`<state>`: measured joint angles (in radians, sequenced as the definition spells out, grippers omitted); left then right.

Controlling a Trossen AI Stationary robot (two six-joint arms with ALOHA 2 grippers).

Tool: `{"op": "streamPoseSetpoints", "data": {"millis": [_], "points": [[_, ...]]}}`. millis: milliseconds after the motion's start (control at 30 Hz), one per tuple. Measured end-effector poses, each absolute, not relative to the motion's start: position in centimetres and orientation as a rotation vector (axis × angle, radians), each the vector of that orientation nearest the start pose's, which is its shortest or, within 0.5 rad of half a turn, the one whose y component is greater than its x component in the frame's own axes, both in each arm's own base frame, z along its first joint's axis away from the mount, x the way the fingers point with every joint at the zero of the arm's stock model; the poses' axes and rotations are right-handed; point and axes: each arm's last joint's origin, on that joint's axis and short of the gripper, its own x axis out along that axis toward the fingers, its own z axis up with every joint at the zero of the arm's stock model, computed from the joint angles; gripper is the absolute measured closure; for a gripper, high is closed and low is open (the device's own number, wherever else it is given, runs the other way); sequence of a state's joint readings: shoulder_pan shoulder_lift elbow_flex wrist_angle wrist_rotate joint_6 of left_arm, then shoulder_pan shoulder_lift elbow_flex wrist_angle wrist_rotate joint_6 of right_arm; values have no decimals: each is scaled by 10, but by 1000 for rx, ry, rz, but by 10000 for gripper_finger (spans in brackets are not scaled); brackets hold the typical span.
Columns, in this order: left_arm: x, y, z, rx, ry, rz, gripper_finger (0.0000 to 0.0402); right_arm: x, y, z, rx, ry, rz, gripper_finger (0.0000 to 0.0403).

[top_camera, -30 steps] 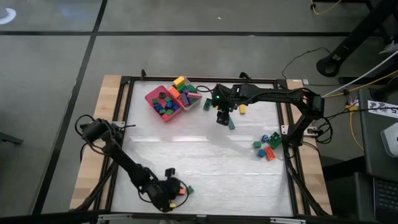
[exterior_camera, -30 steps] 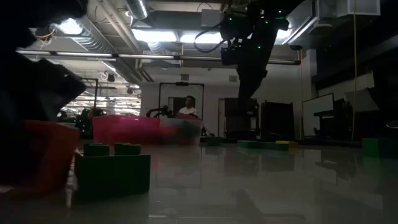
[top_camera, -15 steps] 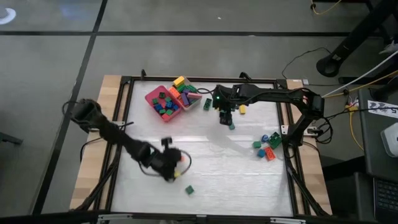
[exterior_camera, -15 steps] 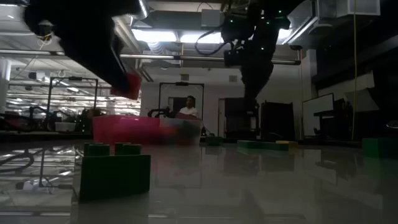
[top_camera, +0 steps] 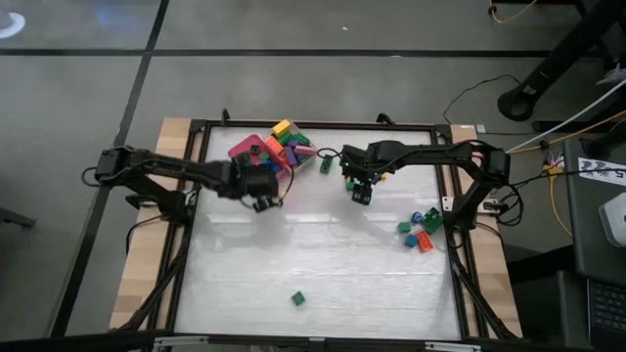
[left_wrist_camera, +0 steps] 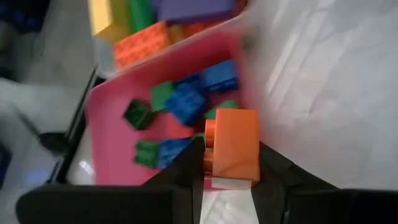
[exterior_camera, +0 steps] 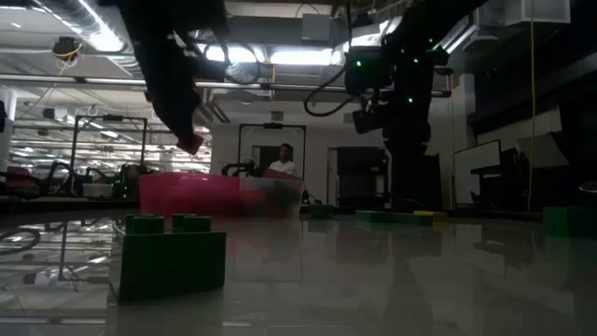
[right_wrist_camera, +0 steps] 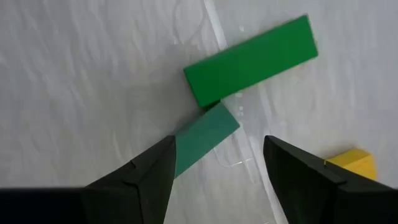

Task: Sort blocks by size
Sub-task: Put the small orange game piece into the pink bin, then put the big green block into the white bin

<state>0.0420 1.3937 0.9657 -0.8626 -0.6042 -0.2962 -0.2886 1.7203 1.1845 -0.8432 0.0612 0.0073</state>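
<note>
My left gripper (top_camera: 262, 194) is shut on an orange block (left_wrist_camera: 234, 143), held above the near corner of the pink tray (top_camera: 241, 149). Several small blocks lie in that tray. Long blocks are piled in the clear tray (top_camera: 303, 159) beside it. My right gripper (top_camera: 360, 192) points down, open, over a teal bar (right_wrist_camera: 205, 140) that lies flat on the table. A green bar (right_wrist_camera: 252, 59) lies just beyond the teal one and a yellow block (right_wrist_camera: 353, 164) off to one side. In the low view the left gripper (exterior_camera: 189, 140) hangs well above the table. My left gripper pinches the orange block by two opposite sides (left_wrist_camera: 217, 163) between its two fingers. The fingers (left_wrist_camera: 186, 171) slant down toward the pink tray. The block is lifted clear, over the tray's rim (left_wrist_camera: 239, 74).
A lone green block (top_camera: 297, 298) lies near the table's front edge, large in the low view (exterior_camera: 173, 261). A cluster of green, blue and red blocks (top_camera: 417, 231) lies at the right. A small green block (top_camera: 326, 164) sits right of the clear tray. The table's middle (top_camera: 323, 254) is bare.
My left gripper has swung up from the table's near edge to the pink tray at the far left, carrying the orange block clear of the table. The green block beside its old place has stayed. My right gripper has sunk a little toward the bars.
</note>
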Motion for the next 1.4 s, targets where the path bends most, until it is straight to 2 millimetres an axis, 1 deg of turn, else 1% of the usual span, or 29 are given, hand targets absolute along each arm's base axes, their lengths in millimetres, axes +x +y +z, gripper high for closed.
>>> {"op": "streamPoseSetpoints", "data": {"millis": [100,233,367,467,633,767,867,1000,1067,1167,1300,1400], "points": [[244,48,225,96,1174,782,304,304,-92,187,199,1354,-330,162],[240,69,219,41,1158,856,279,301,-92,178,274,1329,-405,162],[235,82,214,7,1160,906,249,300,-91,172,312,1308,-447,162],[232,88,209,-9,1155,928,227,296,-90,167,349,1319,-477,162],[231,92,207,-22,1143,945,206,291,-88,158,413,1307,-525,162],[232,92,207,-24,1135,946,205,287,-86,145,479,1275,-513,162],[233,92,208,-26,1124,946,207,286,-85,139,501,1234,-509,162],[233,91,208,-30,1121,944,208,283,-84,136,499,1243,-548,163],[234,91,208,-35,1122,935,208,283,-83,136,488,1247,-557,172],[234,89,207,-49,1123,916,208,282,-83,135,455,1262,-538,197],[235,88,207,-53,1124,907,208,282,-83,135,360,1291,-459,229],[235,88,207,-53,1125,907,208,284,-84,137,312,1297,-419,241]]}}
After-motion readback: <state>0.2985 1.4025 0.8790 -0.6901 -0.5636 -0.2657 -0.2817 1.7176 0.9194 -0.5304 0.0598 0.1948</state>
